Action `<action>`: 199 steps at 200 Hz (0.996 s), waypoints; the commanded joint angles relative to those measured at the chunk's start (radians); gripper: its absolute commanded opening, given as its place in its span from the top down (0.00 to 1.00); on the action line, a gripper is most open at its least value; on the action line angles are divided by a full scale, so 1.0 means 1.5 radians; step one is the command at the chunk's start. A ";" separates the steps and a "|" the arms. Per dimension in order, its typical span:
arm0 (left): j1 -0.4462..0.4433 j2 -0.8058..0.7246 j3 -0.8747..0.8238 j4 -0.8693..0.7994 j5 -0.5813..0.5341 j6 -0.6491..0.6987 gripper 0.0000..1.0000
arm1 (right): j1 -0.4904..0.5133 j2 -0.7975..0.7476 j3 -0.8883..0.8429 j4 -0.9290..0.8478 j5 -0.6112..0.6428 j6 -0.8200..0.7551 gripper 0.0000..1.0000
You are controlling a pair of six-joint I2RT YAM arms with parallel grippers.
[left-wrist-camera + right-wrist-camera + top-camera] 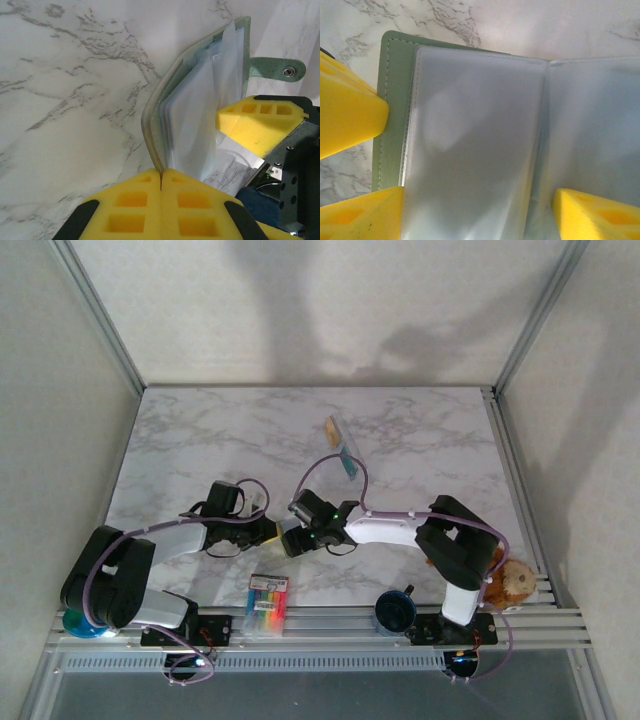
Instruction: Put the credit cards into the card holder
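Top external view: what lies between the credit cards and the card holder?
The right arm's wrist and its purple cable loop lie between the credit cards and card holder, in the top external view.

The card holder (395,100) lies between left tool (161,175) and right tool (480,215) — credit cards (343,447) behind, marker pack (267,602) before.

Marker pack (267,606), blue mug (395,611), marble table (200,440)

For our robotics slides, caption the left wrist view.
Left gripper pinches the card holder by its green cover, clear sleeves fanned open over the marble table.
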 commanded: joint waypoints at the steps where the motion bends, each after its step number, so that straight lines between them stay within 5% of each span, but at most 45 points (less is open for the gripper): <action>1: 0.005 -0.008 -0.006 0.013 0.013 -0.009 1.00 | 0.006 0.006 0.016 -0.062 0.086 0.016 0.25; 73: 0.005 0.000 -0.004 0.010 0.020 0.001 1.00 | 0.001 -0.025 -0.002 -0.125 0.203 0.056 0.37; 133: 0.005 0.001 -0.005 0.010 0.022 0.002 1.00 | -0.018 -0.052 0.015 -0.164 0.215 0.059 0.40; 199: 0.005 0.000 0.000 -0.004 0.016 0.013 1.00 | -0.092 -0.090 0.022 -0.249 0.260 0.089 0.34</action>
